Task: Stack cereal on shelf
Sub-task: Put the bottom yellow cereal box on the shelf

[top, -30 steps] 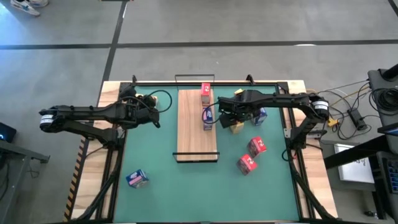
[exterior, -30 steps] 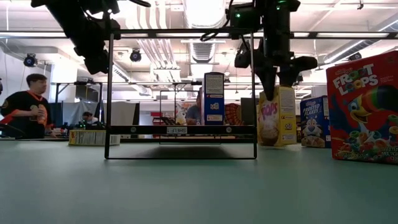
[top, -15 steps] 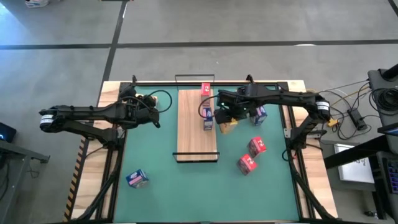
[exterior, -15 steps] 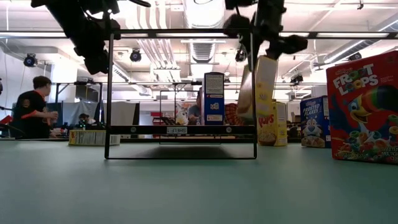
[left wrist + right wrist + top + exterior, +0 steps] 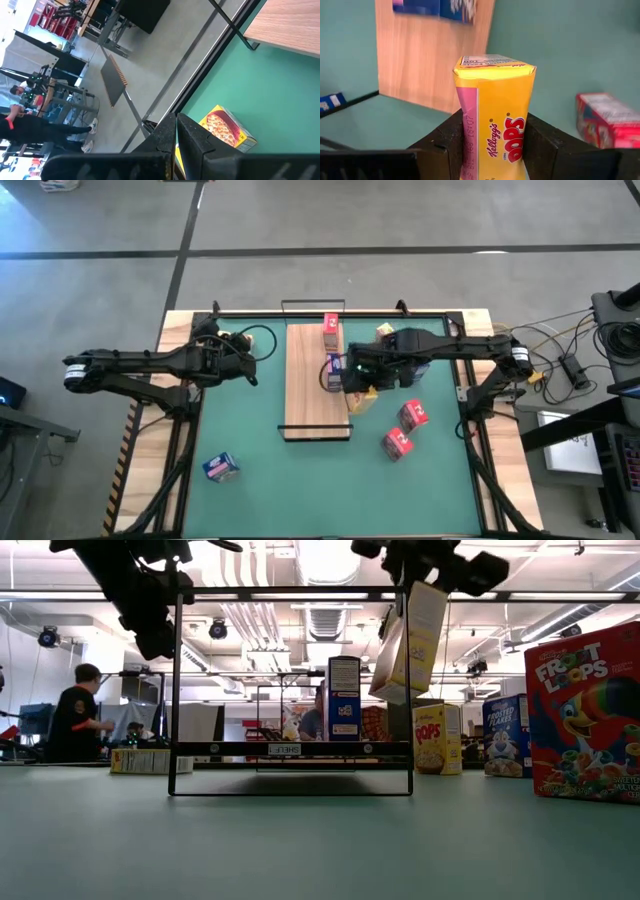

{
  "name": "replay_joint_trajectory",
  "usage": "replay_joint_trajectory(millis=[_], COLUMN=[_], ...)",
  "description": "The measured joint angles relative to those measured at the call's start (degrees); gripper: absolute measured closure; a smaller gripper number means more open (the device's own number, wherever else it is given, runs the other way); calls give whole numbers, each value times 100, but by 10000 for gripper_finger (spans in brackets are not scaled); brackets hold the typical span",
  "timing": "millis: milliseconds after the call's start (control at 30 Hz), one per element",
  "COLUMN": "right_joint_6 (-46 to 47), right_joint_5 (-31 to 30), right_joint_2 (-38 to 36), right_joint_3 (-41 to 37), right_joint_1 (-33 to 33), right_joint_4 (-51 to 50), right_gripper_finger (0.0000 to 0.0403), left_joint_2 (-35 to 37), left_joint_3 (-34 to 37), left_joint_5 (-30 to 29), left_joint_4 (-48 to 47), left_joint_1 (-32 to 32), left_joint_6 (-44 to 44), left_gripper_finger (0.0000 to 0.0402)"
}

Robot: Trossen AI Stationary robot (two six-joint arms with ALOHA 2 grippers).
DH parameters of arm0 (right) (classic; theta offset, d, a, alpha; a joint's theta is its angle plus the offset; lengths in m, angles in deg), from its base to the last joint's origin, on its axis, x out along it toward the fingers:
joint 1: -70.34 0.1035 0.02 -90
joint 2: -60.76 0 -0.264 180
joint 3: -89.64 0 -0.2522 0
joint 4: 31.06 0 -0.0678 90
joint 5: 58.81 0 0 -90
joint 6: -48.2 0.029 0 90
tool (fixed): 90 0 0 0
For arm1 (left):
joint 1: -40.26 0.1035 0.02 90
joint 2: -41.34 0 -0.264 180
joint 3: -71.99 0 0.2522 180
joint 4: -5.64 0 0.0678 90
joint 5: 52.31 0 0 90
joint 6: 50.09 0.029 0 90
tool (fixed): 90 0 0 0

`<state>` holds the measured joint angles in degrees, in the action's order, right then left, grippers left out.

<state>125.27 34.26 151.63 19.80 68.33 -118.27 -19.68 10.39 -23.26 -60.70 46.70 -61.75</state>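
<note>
My right gripper [image 5: 356, 376] is shut on a yellow cereal box [image 5: 495, 120], raised beside the right edge of the light-wood shelf [image 5: 310, 395]; the low view shows the box [image 5: 410, 640] high above the mat. A red box [image 5: 331, 330] and a blue box [image 5: 333, 370] stand on the shelf. My left gripper [image 5: 176, 131] is shut and empty at the table's left, above the mat near another yellow box [image 5: 227, 131]. My right gripper pinches the yellow box between its two fingers [image 5: 445, 145], one on each of two opposite faces [image 5: 520, 142]. It holds the box's upper end from above. The box hangs below the gripper, tilted and lifted clear of the mat and the shelf [image 5: 405, 650].
On the green mat [image 5: 260, 440] right of the shelf lie two red boxes [image 5: 413, 415] [image 5: 397, 443]; a yellow box [image 5: 385, 330] stands at the back and a blue one [image 5: 220, 468] at the near left. A black wire frame [image 5: 290, 690] rises over the shelf. A person [image 5: 75, 710] stands beyond the table.
My right gripper has risen with the yellow box and gone toward the table's left, to the shelf's right edge. The box, which stood upright on the mat, is now lifted clear and tilted.
</note>
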Motion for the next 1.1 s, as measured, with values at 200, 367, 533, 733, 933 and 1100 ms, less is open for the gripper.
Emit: replay_joint_trajectory(millis=[200, 367, 533, 733, 933, 1100], right_joint_6=[391, 440, 435, 303, 130, -241], right_joint_5=[-14, -116, -157, -173, -212, -186], right_joint_2=[0, 0, 0, 13, 176, 527], right_joint_3=[-2, -2, -2, -4, 39, 445], right_joint_1=[359, 475, 503, 501, 499, 499], right_joint_4=[193, 433, 754, 1171, 1744, 1841], right_gripper_finger=[256, 257, 255, 257, 255, 255], left_joint_2=[0, 0, 0, 0, 0, 0], left_joint_3=[0, 0, 0, 0, 2, 3], left_joint_5=[0, 1, 2, 2, 2, 11], left_joint_4=[0, 2, 0, 2, 2, 2], left_joint_1=[0, 0, 0, 0, 0, 0], left_joint_6=[14, 17, 20, 20, 22, 22], left_gripper_finger=[401, 401, 401, 401, 401, 401])
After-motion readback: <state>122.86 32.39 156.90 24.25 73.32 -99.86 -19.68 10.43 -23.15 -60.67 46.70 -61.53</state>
